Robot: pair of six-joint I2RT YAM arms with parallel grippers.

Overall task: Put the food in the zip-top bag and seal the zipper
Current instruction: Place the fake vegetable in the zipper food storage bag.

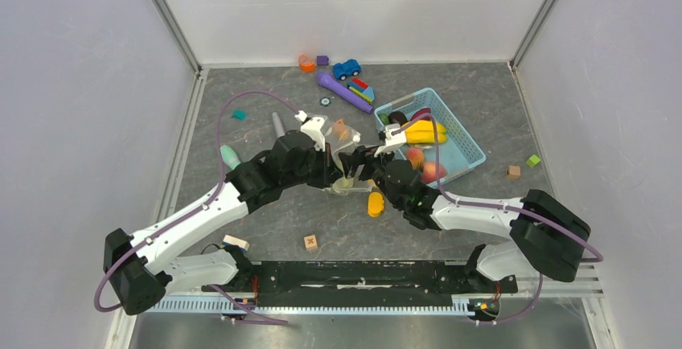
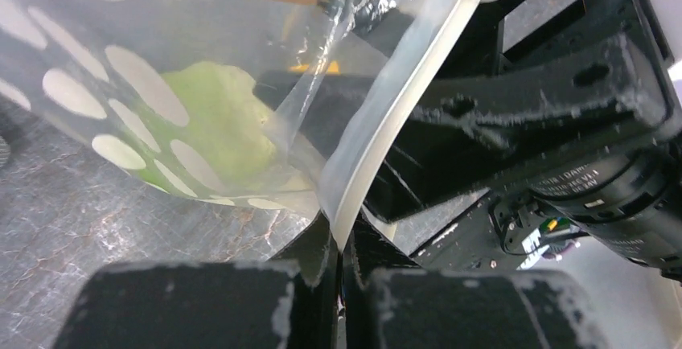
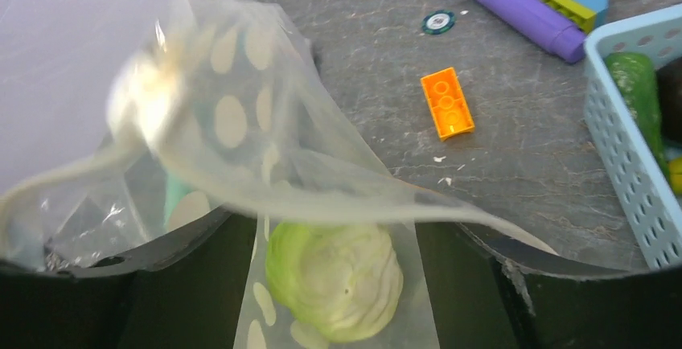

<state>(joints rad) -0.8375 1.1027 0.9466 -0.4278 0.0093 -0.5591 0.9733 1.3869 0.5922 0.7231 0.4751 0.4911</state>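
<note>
Clear polka-dot zip-top bag (image 1: 344, 156) at frame centre, yellow object and small wooden block on the grey tabletop (image 1: 322, 220) below it — left gripper (image 2: 338, 277) pinched on its whitish zipper strip (image 2: 386, 124), right gripper (image 3: 342, 232) spread wide, green plastic cabbage (image 3: 342, 285) inside

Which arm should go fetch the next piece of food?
Likely the right: the right gripper is open and the light blue basket with the banana bunch lies on its side, while the left gripper is pinching the zipper.
</note>
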